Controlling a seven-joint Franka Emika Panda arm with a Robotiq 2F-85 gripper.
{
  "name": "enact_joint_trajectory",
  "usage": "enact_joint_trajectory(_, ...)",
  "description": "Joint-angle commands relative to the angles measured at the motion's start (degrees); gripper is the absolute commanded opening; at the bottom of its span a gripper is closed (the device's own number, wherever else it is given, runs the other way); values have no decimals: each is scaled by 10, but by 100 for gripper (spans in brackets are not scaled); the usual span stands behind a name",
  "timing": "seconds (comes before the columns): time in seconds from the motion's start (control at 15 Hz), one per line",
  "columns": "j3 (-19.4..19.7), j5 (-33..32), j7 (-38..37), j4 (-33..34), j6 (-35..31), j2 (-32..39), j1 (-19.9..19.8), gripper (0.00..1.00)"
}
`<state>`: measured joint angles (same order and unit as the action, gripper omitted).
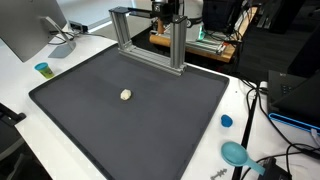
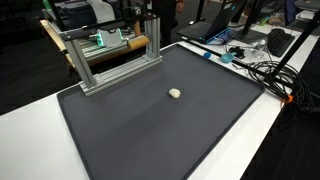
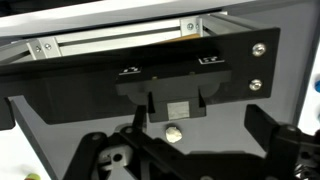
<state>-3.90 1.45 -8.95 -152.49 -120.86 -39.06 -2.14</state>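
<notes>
A small cream-coloured lump lies alone on the dark mat, left of its middle; it shows in both exterior views. My gripper hangs high at the back, above the aluminium frame, far from the lump. In the wrist view the lump lies on the mat below, between my two dark fingers, which stand wide apart with nothing in them. The frame runs across the top of that view.
The mat lies on a white table. A small yellow-green tub with a blue top and a monitor stand at one side. A blue cap, a teal scoop and cables lie at the other side.
</notes>
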Motion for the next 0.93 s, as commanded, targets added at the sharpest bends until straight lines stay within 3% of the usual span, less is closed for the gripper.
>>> enact_joint_trajectory(0.0, 23, -3, 23, -11, -14, 10, -1, 100)
enact_joint_trajectory(0.4, 29, -1, 42, -28, -10, -7, 7, 97)
enact_joint_trajectory(0.87, 31, -5, 73, -49, -16, -41, 9, 84)
